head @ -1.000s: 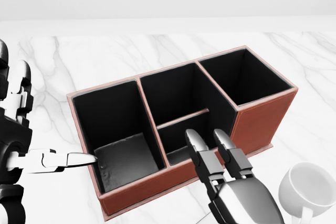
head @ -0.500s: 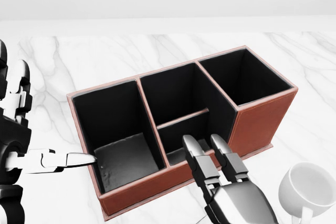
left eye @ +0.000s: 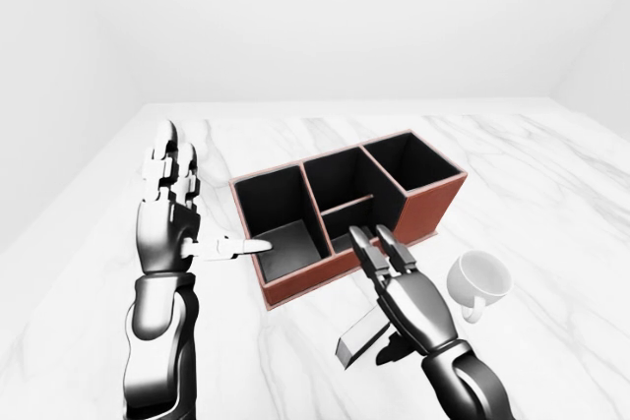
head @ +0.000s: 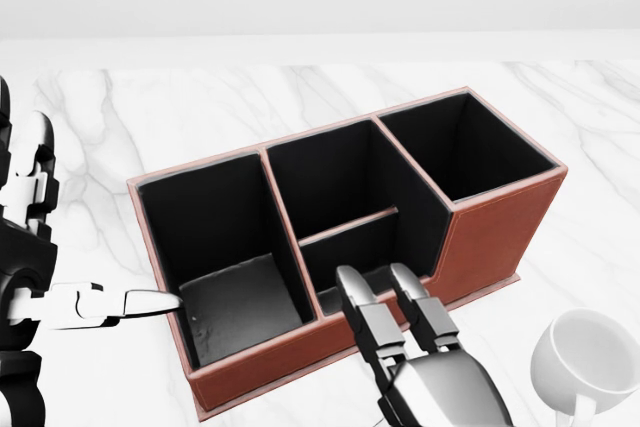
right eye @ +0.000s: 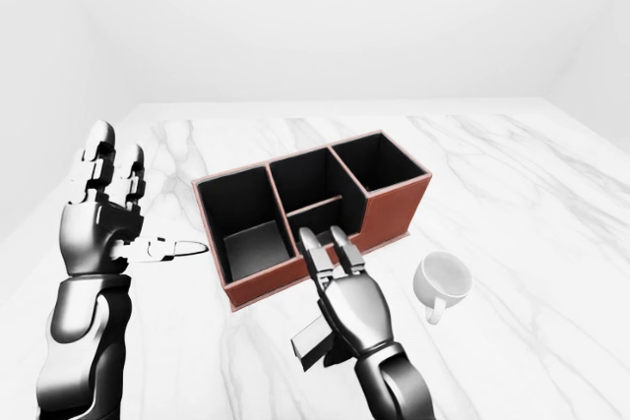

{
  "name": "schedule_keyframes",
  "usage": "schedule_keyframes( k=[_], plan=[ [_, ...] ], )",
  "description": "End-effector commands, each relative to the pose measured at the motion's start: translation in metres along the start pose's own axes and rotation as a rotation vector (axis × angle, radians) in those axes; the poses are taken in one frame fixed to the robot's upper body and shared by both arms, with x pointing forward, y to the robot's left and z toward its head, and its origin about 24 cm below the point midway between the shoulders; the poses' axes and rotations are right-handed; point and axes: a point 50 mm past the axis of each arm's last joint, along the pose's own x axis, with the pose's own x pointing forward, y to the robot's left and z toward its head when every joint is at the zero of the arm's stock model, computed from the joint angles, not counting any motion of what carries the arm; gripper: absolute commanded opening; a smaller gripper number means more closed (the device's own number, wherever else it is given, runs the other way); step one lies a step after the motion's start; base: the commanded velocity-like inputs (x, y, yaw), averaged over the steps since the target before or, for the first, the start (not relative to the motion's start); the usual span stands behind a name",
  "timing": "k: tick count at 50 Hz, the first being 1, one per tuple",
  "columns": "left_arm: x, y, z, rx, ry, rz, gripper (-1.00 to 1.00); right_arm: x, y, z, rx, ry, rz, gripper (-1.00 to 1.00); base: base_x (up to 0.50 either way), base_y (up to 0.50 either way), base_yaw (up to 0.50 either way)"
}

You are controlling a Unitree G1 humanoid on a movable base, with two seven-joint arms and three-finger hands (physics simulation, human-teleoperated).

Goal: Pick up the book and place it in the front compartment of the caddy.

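Not yet gripping the grey book (left eye: pixel 360 339), the right hand (left eye: pixel 406 294) is moving left over it, fingers (head: pixel 362 317) pointing at the near wall of the brown caddy (left eye: pixel 433 206), whose small lower-middle compartment lies just beyond the fingertips. The left hand (left eye: pixel 172 218) stands open and upright beside the caddy's left end, its thumb almost touching the rim. A white mug (left eye: pixel 477 280) sits on the marble counter (left eye: pixel 551 194) just right of the right hand
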Motion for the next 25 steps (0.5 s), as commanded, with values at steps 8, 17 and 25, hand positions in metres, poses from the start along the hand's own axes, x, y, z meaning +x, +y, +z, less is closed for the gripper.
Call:
schedule_keyframes(
  k=[8,17,25],
  plan=[
    [0.002,0.002,-0.003,0.000,0.010,0.003,1.00,0.002,0.009,0.000,-0.003,-0.006,0.017,1.00,0.00,0.00,0.00],
    [0.002,0.002,-0.001,0.000,0.003,0.004,1.00,0.002,0.014,0.000,-0.009,-0.008,0.027,1.00,0.00,0.00,0.00],
    [0.002,0.002,-0.001,0.000,0.003,0.004,1.00,0.002,0.018,-0.001,-0.004,-0.007,0.031,1.00,0.00,0.00,0.00]
  ],
)
